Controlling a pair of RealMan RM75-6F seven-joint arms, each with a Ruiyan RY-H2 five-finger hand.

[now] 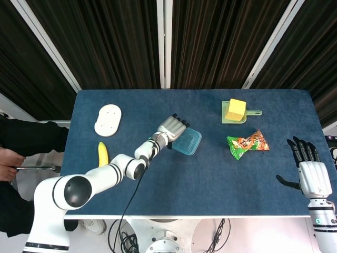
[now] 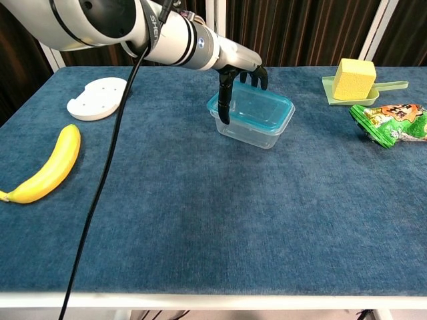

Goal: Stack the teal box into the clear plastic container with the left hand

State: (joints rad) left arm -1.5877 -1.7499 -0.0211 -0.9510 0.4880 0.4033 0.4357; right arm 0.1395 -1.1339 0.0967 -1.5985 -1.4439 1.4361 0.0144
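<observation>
The teal box (image 2: 259, 109) sits on top of the clear plastic container (image 2: 259, 137) at mid-table, its rim level with the container's top. My left hand (image 2: 235, 65) reaches over its far left corner, thumb down along the left side and fingers hooked over the back edge, still holding the box. From above, the teal box (image 1: 186, 142) lies just right of the left hand (image 1: 171, 127). My right hand (image 1: 310, 171) hovers open and empty over the table's front right corner, far from the box; the chest view does not show it.
A banana (image 2: 45, 168) lies near the front left, with a white oval lid (image 2: 99, 97) behind it. A yellow block (image 2: 354, 78) rests on a green tray (image 2: 395, 85) at the back right. A green and orange snack bag (image 2: 392, 123) lies in front of that.
</observation>
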